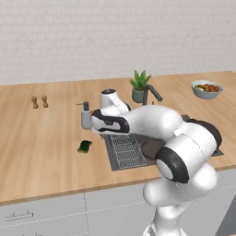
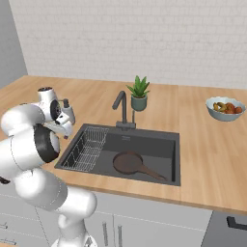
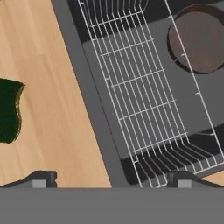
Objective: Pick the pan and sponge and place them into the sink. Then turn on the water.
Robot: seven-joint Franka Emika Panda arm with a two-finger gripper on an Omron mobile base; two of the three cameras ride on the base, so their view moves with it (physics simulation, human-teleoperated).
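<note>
Worktop [image 1: 41,138]: pale wood, carrying everything here.
Sink [image 2: 159,142]: the pan [image 2: 128,162] already lies in the basin beside the wire rack [image 2: 87,149].
Sponge [image 1: 85,146]: on the wood just left of the sink — next to fetch, I'd say.
Pincer [image 3: 111,179]: spread wide, empty, over the sink's rim — should shift sideways and centre on the sponge before descending.

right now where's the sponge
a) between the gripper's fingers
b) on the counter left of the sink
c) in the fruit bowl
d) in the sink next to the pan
b: the sponge lies on the wooden counter just left of the sink, while the pan already sits in the basin.
</note>
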